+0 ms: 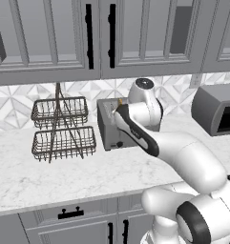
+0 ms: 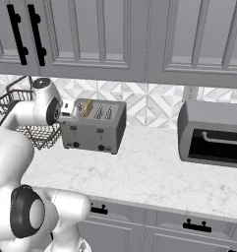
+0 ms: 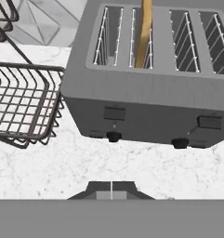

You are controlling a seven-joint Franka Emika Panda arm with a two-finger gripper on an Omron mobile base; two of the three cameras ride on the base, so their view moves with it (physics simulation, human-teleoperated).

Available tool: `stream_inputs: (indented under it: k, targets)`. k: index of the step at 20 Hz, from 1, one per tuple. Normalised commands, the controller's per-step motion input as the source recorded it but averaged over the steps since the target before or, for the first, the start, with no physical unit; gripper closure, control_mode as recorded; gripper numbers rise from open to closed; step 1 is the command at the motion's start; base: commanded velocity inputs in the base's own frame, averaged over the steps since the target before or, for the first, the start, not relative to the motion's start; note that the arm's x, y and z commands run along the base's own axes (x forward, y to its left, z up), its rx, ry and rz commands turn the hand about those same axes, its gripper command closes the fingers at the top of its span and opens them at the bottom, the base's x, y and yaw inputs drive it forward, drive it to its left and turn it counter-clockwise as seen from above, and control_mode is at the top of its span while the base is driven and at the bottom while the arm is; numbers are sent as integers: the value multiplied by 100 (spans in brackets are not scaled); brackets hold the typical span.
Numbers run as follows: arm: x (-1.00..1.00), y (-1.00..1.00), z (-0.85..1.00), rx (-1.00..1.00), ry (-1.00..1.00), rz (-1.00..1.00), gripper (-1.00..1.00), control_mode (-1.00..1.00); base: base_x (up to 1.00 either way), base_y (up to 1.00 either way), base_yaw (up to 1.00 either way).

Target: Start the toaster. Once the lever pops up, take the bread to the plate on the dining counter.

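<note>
Now the end effector point(image 3: 111, 189), fully closed and holding nothing, hangs just before the toaster point(image 3: 150, 100); the bread point(image 3: 144, 35) stands in its second slot beside the wire basket point(image 3: 20, 104).

We see a boxy grey metal toaster point(image 3: 150, 100) at the frame's centre with black knobs, a tan-golden bread slice point(image 3: 144, 35) in its slot, a dark brown wire basket point(image 3: 20, 102) at left, a white grey-veined marble counter point(image 3: 62, 162), and a pale geometric-tiled backsplash point(image 2: 144, 101).
</note>
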Motion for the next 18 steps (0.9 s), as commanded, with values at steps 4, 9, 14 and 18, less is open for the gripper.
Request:
stream_inputs:
  k: [4, 9, 14, 18]
  targets:
    - [2, 0, -39, 0, 0, 0, 100, -100, 0, 0, 0]
    - [18, 0, -35, 0, 0, 0, 100, -100, 0, 0, 0]
    - [27, 0, -7, 0, 0, 0, 100, -100, 0, 0, 0]
    - [25, 0, 0, 0, 0, 0, 100, -100, 0, 0, 0]
